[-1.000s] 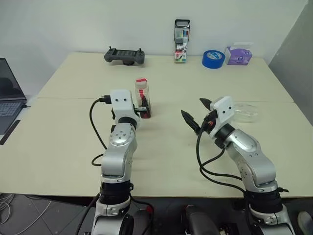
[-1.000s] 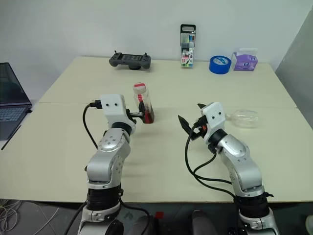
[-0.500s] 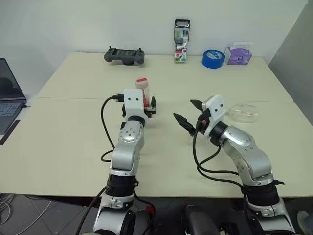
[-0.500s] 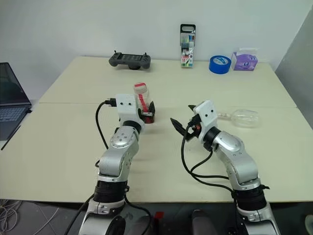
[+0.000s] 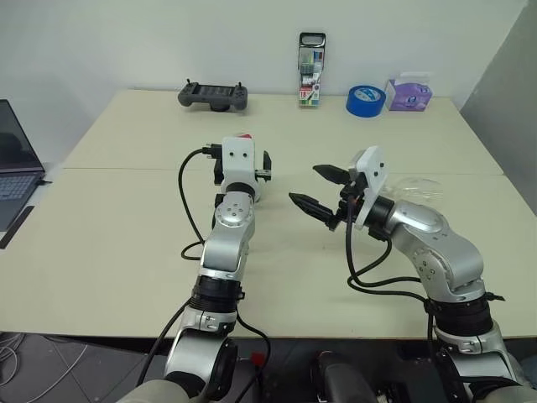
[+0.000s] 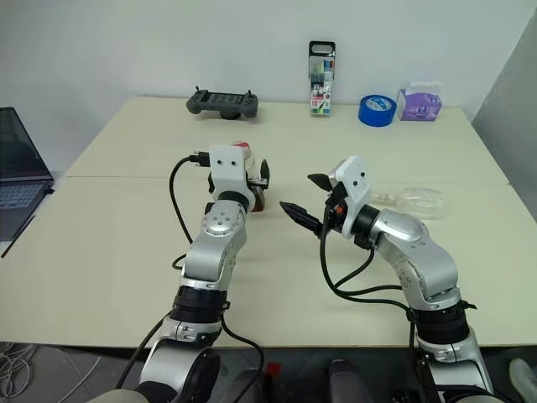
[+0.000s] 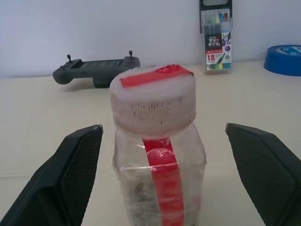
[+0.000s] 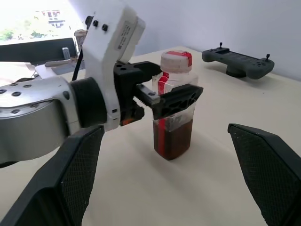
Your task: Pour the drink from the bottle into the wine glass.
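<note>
Both jaws spread wide, the left pair straddling the bottle.

Left gripper (image 7: 162, 181) holds nothing yet: its black fingers (image 7: 70, 174) stand apart on either side of the small clear squarish plastic bottle (image 8: 173, 106) with whitish cap and red label strip, upright, dark reddish-brown drink (image 8: 172, 136) low inside. Right gripper (image 5: 317, 188), released and empty, points toward the bottle from beside it. Behind that arm, the clear stemmed wine glass (image 6: 415, 201) lies on its side on the pale table (image 5: 126, 235).
</note>
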Controlling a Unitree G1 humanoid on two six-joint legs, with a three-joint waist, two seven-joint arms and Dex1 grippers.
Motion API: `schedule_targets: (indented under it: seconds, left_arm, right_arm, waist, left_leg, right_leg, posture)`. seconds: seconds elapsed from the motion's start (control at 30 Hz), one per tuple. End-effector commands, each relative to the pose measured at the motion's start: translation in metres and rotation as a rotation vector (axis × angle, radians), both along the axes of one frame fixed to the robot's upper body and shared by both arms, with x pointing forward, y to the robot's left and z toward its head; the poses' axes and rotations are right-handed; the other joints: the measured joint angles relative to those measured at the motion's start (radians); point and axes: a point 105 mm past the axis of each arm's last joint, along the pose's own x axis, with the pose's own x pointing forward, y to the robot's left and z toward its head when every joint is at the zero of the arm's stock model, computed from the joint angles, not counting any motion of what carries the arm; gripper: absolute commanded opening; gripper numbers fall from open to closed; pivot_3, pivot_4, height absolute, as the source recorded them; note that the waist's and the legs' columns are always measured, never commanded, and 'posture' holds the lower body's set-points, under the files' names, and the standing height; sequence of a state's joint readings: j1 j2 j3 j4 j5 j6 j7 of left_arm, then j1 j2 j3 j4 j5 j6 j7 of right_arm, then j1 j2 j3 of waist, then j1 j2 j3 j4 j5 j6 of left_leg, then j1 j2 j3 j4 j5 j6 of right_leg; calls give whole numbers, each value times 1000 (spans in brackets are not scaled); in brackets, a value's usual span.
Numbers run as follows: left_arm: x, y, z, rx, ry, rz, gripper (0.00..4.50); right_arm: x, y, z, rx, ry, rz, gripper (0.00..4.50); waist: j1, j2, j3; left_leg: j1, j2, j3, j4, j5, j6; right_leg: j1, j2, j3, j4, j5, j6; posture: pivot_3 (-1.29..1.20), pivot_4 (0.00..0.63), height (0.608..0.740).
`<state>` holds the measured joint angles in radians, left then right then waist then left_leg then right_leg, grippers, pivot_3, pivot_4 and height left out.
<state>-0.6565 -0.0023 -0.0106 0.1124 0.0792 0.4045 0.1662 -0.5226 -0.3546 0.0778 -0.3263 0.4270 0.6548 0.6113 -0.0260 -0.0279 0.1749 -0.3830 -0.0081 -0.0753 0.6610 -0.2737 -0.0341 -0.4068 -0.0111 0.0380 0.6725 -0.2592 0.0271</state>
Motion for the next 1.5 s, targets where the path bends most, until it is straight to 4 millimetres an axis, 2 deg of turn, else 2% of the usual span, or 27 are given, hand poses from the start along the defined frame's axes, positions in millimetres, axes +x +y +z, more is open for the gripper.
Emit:
schedule_targets:
  seconds: [0.03,0.5,0.73,0.83,1.0,1.03,1.2,1.3,1.37,1.5]
  left_arm:
    - [3,0,17,1,-67,3,4448]
    - [12,-1,13,-29,-74,-8,4448]
    - [11,-2,8,-30,-84,-21,4448]
    - [10,1,4,-22,-81,-10,3849]
    - [10,5,2,4,-92,-3,2310]
    - [10,6,1,6,-89,-1,2133]
    - [10,13,-5,16,-74,15,2123]
    - [10,17,-10,20,-63,16,2123]
    - [9,13,-9,2,-65,-38,2123]
    - [0,-9,15,-92,-114,-306,2121]
  right_arm:
    - [-7,3,7,3,-27,37,4500]
    - [-8,-2,2,11,-1,-5,4500]
    - [-9,-3,-3,2,6,-15,4500]
    - [-9,-4,-3,4,9,-23,4500]
    - [-10,-4,-4,3,12,-22,4500]
    - [-10,-5,-4,2,12,-22,4500]
    - [-7,-7,2,1,-2,-30,4500]
    - [-4,-10,9,8,-21,-44,4500]
    - [-1,-12,18,17,-29,-57,4500]
    - [10,-23,64,55,-118,-136,4500]
  waist:
    - [0,0,0]
    - [0,0,0]
    - [0,0,0]
    - [0,0,0]
    - [0,0,0]
    - [0,0,0]
    - [-1,0,0]
    - [-3,0,0]
    - [-3,0,0]
    - [-2,1,1]
  left_leg:
    - [0,0,0,0,0,0]
    - [0,-1,0,0,0,0]
    - [0,-1,0,0,0,0]
    - [0,-1,0,0,0,0]
    - [0,-1,0,0,0,0]
    - [0,-1,0,0,0,0]
    - [0,-1,0,0,0,0]
    - [0,-1,0,0,0,0]
    - [0,-1,0,0,0,0]
    - [0,-1,0,0,0,0]
  right_leg:
    - [0,0,0,0,0,0]
    - [0,-3,0,0,0,0]
    - [0,-4,-1,0,0,0]
    - [0,-4,-1,0,0,0]
    - [0,-4,0,0,0,0]
    - [0,-4,-1,0,0,0]
    - [0,-4,-1,0,0,0]
    - [0,-4,0,0,0,0]
    - [0,-4,-1,1,0,0]
    - [-1,-4,-1,2,0,0]
  posture:
    - [0,150,740]
    - [0,150,740]
    - [0,150,740]
    - [0,150,740]
    - [0,150,740]
    - [0,150,740]
    - [0,150,740]
    - [0,150,740]
    - [0,150,740]
    - [0,150,740]
